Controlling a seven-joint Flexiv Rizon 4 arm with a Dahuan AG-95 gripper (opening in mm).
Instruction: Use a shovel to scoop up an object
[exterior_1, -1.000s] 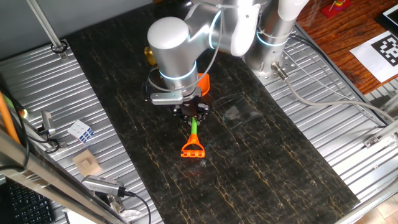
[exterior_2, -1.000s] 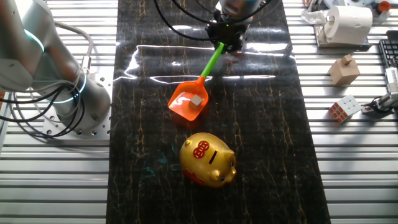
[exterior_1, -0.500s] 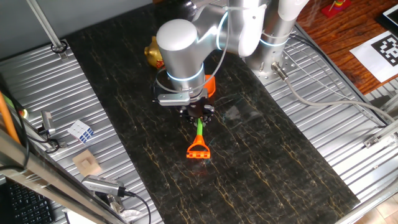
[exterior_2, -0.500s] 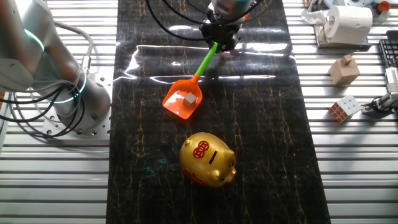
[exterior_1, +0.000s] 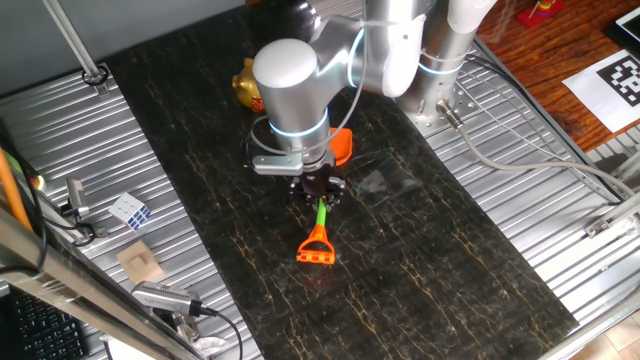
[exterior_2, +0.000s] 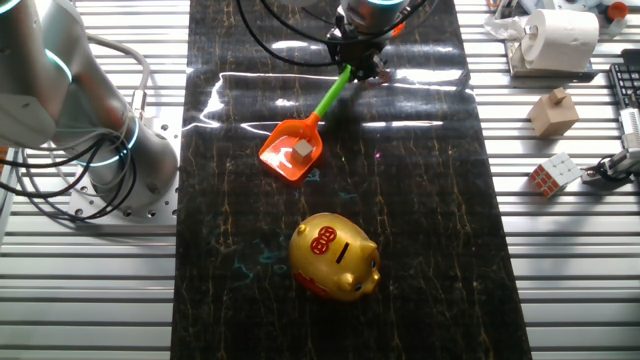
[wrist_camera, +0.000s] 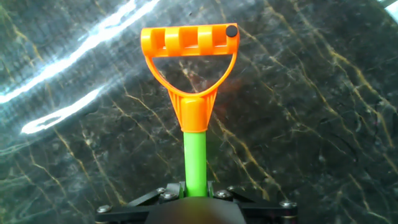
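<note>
My gripper (exterior_1: 321, 190) is shut on the green shaft of the shovel (exterior_2: 330, 98). The orange blade (exterior_2: 291, 152) rests low over the dark mat and carries a small pale cube (exterior_2: 302, 150). The orange D-handle (exterior_1: 315, 247) sticks out past my fingers; in the hand view the handle (wrist_camera: 189, 55) and shaft fill the centre, with my gripper (wrist_camera: 194, 190) clamped at the bottom edge. The gold piggy bank (exterior_2: 335, 256) stands on the mat below the blade, a gap apart from it. In one fixed view only part of the piggy bank (exterior_1: 246, 86) shows behind my arm.
A puzzle cube (exterior_2: 553, 173) and a tan wooden block (exterior_2: 553, 111) lie on the ribbed metal at the right, with a paper roll (exterior_2: 558, 35) behind. The arm's base (exterior_2: 110, 150) stands at the left of the mat. Cables trail near it.
The shovel has swung and slid so the blade moved left and away from the piggy bank, still carrying the small cube. My grip on the shaft is unchanged.
</note>
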